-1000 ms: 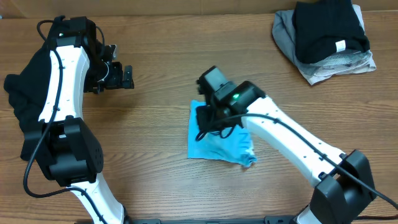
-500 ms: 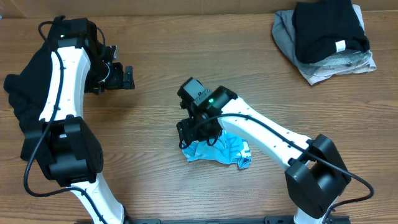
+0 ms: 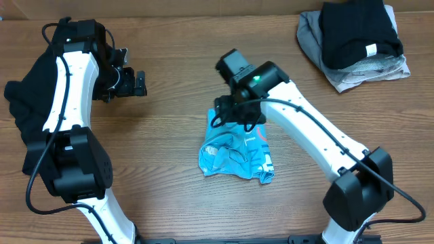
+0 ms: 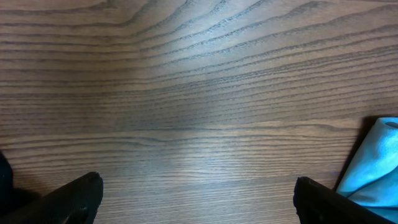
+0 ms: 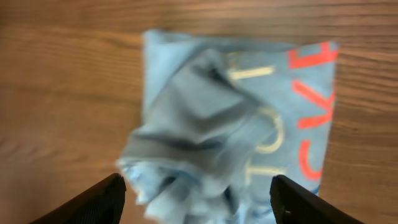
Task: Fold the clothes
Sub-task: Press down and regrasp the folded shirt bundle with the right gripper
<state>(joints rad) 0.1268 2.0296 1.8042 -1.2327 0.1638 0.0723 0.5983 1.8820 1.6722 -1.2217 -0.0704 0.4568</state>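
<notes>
Far left: a left black garment [image 3: 15, 112] is seen at the worktop's [image 3: 169, 41] left edge, partly hidden by the left arm [image 3: 64, 68]; whether it is folded cannot be told.

Left hand: the left hand [image 3: 129, 83] is held at its widest over bare wood, well apart from the shirt. Nothing is gripped.

Centre: the light blue T-shirt [image 3: 234, 154] is found near the middle of the worktop. It lies as a rumpled bundle, with loose folds bunched on its left part and red lettering on its right. It is judged not yet neatly folded.

Right hand: the right hand [image 3: 234, 115] is poised above the shirt's far edge, fingers spread wide. Nothing is gripped.

Far right: a folded black garment [image 3: 359, 30] is stacked on a grey garment [image 3: 352, 71] in the far right corner.

Risk: if the bunched part is pinched, several layers could be caught at once. The bundle would then be dragged rather than folded over, and the fold would be lost. A grip taken with one hand only could also let the far layers slide.

Left wrist view: only wood grain, a corner of the light blue T-shirt [image 4: 373, 165] and an edge of the left black garment are shown beyond the left hand [image 4: 196, 190]. The rumpling is not shown there.

Right wrist view: pale and red lettering and the raised ridge of folds on the light blue T-shirt [image 5: 236, 106] are shown beneath the right hand [image 5: 199, 193], though blurred. From overhead the ridge is flattened, but both arms and both piles are seen.
</notes>
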